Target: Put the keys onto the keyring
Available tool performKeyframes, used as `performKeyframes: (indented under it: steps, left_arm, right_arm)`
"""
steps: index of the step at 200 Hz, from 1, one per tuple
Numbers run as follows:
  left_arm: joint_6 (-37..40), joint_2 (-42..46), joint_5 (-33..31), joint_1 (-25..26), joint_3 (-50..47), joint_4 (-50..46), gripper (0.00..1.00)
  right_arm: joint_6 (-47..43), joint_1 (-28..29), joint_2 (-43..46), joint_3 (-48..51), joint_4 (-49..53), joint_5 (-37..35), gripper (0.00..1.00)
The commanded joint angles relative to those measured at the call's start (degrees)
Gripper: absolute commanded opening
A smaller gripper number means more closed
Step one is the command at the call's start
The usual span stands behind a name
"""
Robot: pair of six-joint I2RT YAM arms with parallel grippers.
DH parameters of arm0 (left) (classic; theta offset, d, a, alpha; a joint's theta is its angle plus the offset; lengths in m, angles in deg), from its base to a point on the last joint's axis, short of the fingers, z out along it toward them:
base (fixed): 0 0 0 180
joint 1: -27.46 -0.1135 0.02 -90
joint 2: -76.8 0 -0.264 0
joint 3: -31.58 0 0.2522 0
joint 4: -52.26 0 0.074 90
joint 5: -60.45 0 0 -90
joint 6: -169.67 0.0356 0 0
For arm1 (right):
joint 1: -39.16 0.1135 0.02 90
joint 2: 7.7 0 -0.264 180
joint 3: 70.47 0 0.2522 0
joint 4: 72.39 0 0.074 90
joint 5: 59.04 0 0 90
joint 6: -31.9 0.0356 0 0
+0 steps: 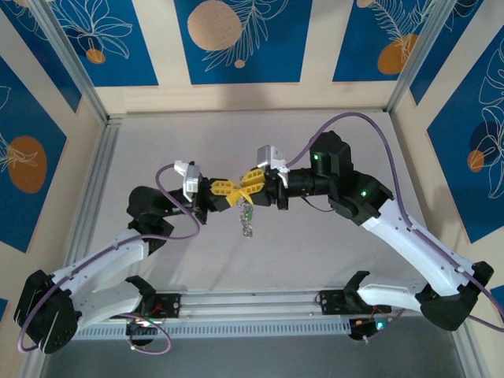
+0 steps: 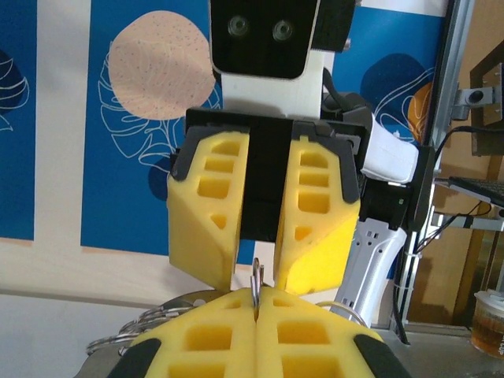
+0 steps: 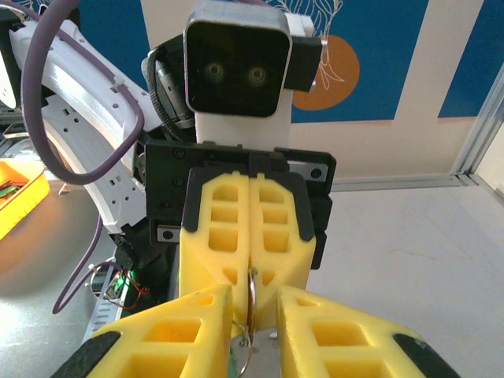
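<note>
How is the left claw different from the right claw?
The left claw is squeezed shut, pinching the thin wire ring; the right claw stands a little open, with the ring in its gap. The left claw reaches in from the left, the right claw from the right. Both are yellow and meet tip to tip.

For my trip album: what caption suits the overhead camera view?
Left end effector and right end effector meet tip to tip above the table, keys dangling beneath.
</note>
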Motion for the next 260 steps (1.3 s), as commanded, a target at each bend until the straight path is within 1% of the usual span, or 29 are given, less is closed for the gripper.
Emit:
performKeyframes:
  steps: [1, 34, 113, 159, 184, 192, 204, 218, 230, 244, 260]
  left_arm:
    - [-1.66, 0.75, 0.36, -0.57, 1.96, 7.35, 0.00]
    - [-2.41, 0.66, 0.72, -0.57, 2.18, 8.24, 0.00]
    - [-4.71, -0.60, 1.12, -0.58, 1.72, 12.36, 0.00]
    - [-8.04, -3.14, 1.08, -0.61, 1.57, 17.73, 0.00]
    - [-8.95, -3.75, 1.08, -0.54, 1.63, 18.29, 0.00]
    - [-8.36, -3.34, 1.00, -0.59, 1.75, 16.90, 0.00]
    - [-6.17, -1.90, 0.53, -0.54, 1.97, 12.30, 0.00]
    - [-1.73, 0.79, -0.46, -0.53, 2.28, 3.64, 0.00]
    - [1.90, 3.20, -1.43, -0.58, 2.45, -3.42, 0.00]
    - [5.92, 5.59, -2.19, -0.56, 3.07, -11.43, 0.07]
    - [8.46, 7.38, -2.66, -0.58, 3.58, -17.14, 0.11]
  right_arm:
    - [0.96, -0.49, 1.44, 1.51, -0.20, 0.64, 0.20]
    - [1.19, -0.81, 1.66, 1.83, 0.26, 1.15, 0.14]
    - [0.05, -0.46, 1.32, 2.80, 0.03, 4.54, 0.02]
    - [-0.43, 0.41, 1.41, 2.98, -0.52, 5.67, 0.00]
    - [-1.67, 2.35, 1.45, 2.53, 0.80, 2.54, 0.00]
    - [-1.52, 2.70, 1.24, 1.84, 1.78, 0.97, 0.00]
    - [-1.20, 2.92, 0.64, 0.52, 3.59, -1.41, 0.00]
    - [-0.60, 2.78, 0.99, 0.04, 4.05, -4.02, 0.00]
    - [0.22, 2.40, 1.77, 0.21, 3.73, -4.89, 0.00]
    - [1.58, 1.68, 2.30, 0.01, 3.29, -4.46, 0.00]
    - [2.66, 1.30, 2.54, -0.22, 3.15, -3.88, 0.00]
